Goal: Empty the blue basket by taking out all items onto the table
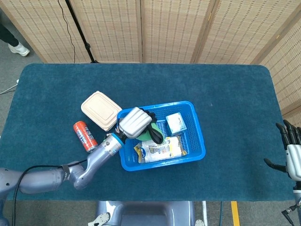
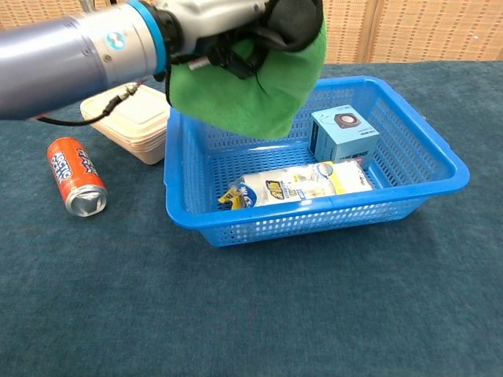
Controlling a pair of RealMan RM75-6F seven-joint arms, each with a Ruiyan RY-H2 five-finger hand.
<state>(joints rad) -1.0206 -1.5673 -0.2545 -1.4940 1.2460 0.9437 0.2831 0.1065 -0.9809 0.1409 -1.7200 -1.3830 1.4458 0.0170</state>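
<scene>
My left hand grips a green cloth and holds it up above the left part of the blue basket. Inside the basket a flat white and yellow packet lies along the near side. A small light blue box stands toward the far right corner. My right hand hangs off the table's right edge with fingers spread and nothing in it.
A cream lidded food container sits on the table just left of the basket. A red soda can lies on its side further left. The blue cloth tabletop stretches wide to the right.
</scene>
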